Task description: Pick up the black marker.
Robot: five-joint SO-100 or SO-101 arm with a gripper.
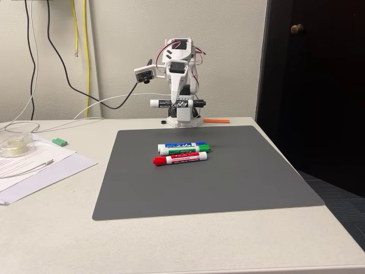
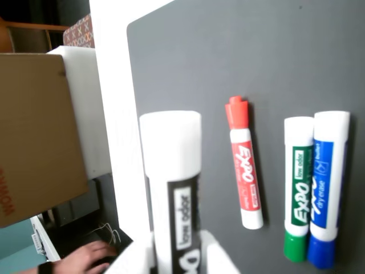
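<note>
My claw (image 1: 181, 104) is clamped on the slim white-barrelled black marker (image 1: 177, 104), holding it level, off the mat, in front of my white base. In the wrist view its barrel (image 2: 171, 171) runs up from between my claw fingers. Below on the dark grey rectangular mat (image 1: 239, 177): red-capped marker (image 1: 179, 157) nearest the fixed camera, green-capped marker (image 1: 183, 149) and blue-capped marker (image 1: 185, 144) touching side by side behind it. Mat lies on the pale table (image 1: 171, 245).

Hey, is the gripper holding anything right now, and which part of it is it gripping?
Yes. The gripper holds the black marker crosswise above the table, gripped around the middle of its barrel, at the label.
</note>
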